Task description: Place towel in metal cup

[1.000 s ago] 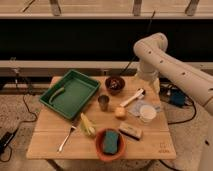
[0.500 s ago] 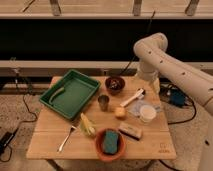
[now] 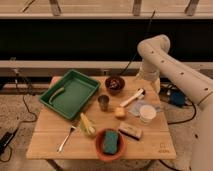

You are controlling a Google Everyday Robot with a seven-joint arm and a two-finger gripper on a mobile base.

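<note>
The towel [image 3: 135, 108] is a pale whitish-grey cloth lying flat on the right part of the wooden table [image 3: 50, 142], partly under a white cup [image 3: 147, 114]. The metal cup [image 3: 103, 102] stands upright near the table's middle, left of the towel, and its dark inside looks empty. My gripper [image 3: 151, 88] hangs at the end of the white arm over the table's far right edge, behind the towel and apart from it. It holds nothing that I can see.
A green tray [image 3: 70, 93] sits at the left, a dark brown bowl [image 3: 115, 83] at the back. A white-handled tool [image 3: 132, 97], a blue-green sponge [image 3: 120, 112], a yellow fruit [image 3: 87, 125], a fork [image 3: 66, 139], an orange bowl [image 3: 98, 150] and a small block [image 3: 130, 131] lie around.
</note>
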